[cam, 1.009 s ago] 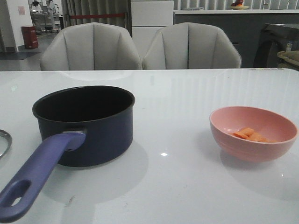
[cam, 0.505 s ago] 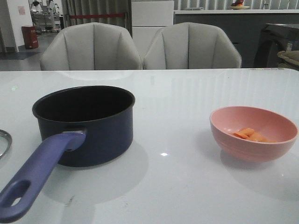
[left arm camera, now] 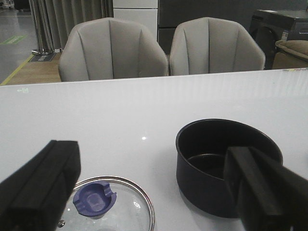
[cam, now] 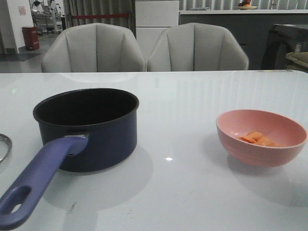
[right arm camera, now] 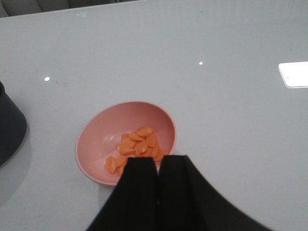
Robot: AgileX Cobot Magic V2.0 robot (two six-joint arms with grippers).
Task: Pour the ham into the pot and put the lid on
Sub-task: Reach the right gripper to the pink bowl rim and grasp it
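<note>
The dark navy pot point(cam: 89, 127) stands left of centre on the white table, its long purple-blue handle point(cam: 41, 180) pointing to the near left; it also shows in the left wrist view point(left arm camera: 211, 161). The ham point(cam: 257, 139) lies as several orange chunks in a pink bowl point(cam: 260, 137) at the right, also seen in the right wrist view point(right arm camera: 137, 147). The glass lid point(left arm camera: 108, 204) with its blue knob lies flat left of the pot; only its rim point(cam: 4, 144) shows in the front view. My left gripper point(left arm camera: 154, 192) is open and empty above lid and pot. My right gripper point(right arm camera: 158, 166) is shut and empty, above the bowl's point(right arm camera: 96, 144) near rim.
Two grey chairs point(cam: 94, 48) point(cam: 197, 45) stand behind the table's far edge. A bright reflection patch point(right arm camera: 293, 74) lies on the table right of the bowl. Neither arm shows in the front view.
</note>
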